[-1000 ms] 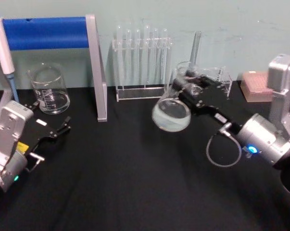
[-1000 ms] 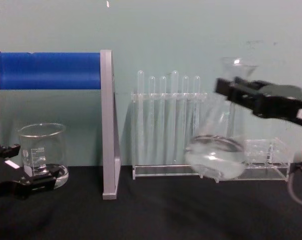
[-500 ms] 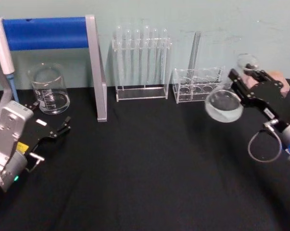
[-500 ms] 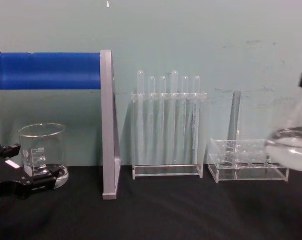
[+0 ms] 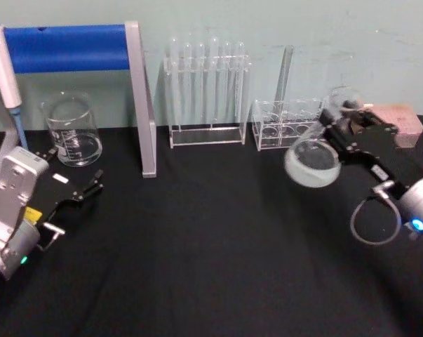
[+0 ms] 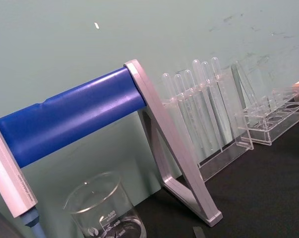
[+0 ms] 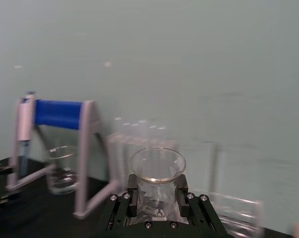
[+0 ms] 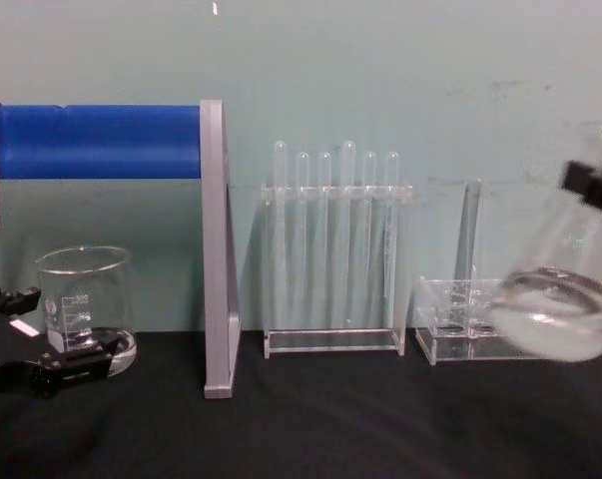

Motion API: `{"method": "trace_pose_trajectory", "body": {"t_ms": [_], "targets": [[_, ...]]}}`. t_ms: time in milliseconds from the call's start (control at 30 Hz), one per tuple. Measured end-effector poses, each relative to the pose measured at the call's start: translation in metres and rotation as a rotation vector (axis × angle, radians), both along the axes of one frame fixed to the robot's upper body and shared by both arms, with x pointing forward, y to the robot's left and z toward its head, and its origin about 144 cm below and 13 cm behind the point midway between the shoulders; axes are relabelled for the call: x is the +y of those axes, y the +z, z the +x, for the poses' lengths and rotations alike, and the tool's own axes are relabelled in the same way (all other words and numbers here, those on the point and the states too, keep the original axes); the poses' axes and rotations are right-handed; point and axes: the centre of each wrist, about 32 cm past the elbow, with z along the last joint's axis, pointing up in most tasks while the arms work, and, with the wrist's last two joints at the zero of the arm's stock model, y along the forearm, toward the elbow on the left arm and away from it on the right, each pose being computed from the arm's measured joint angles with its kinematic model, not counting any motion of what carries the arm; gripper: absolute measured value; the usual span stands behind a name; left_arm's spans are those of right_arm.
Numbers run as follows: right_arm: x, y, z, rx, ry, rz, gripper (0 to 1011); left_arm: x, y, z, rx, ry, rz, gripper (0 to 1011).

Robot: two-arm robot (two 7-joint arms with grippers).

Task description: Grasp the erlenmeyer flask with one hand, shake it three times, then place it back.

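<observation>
The right gripper (image 5: 341, 121) is clamped on the neck of the erlenmeyer flask (image 5: 311, 163). The flask is held clear of the black table (image 5: 197, 267), right of centre in the head view. It is tilted, with its wide base toward the left, just in front of the low clear rack (image 5: 285, 128). Clear liquid lies in the base. The left gripper (image 5: 93, 184) sits at the lower left, fingers apart, near the beaker (image 5: 72, 133).
</observation>
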Motion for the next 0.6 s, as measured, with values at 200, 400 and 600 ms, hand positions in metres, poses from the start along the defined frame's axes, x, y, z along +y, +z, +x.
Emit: {"method": "trace_pose_trajectory", "body": {"t_ms": [200,400,600], "targets": [[0.023,-0.002,0.010,0.016,0.146,-0.012,449,0.000,0.000,0.000,0.000,0.000,0.000,1001],[0.039,-0.003,0.019,0.024,0.250,-0.016,449,0.000,0.000,0.000,0.000,0.000,0.000,1001],[0.046,-0.003,0.025,0.030,0.298,-0.018,449,0.000,0.000,0.000,0.000,0.000,0.000,1001]]}}
